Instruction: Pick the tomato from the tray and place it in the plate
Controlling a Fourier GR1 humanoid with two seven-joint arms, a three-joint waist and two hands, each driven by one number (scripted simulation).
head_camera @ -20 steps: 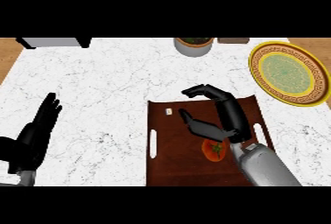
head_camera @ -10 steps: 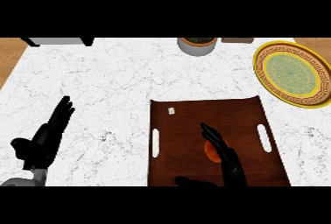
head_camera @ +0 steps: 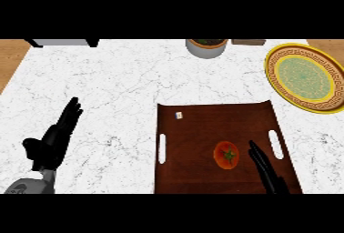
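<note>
Tomato (head_camera: 226,155) stem-up on tray (head_camera: 215,123), right hand (head_camera: 264,166) fingers straight just beside it; left hand (head_camera: 53,141) spread

The left hand (head_camera: 52,144) rests open at the view's left, its fingers (head_camera: 69,114) straight, held together and pointing up and slightly right. Its thumb (head_camera: 30,146) is set out to the left, and a short stretch of grey forearm (head_camera: 28,185) shows below it at the lower edge. The right hand (head_camera: 267,172) comes in from the lower edge at the view's right, also open, its straight fingers close together and slanting up and left.
</note>
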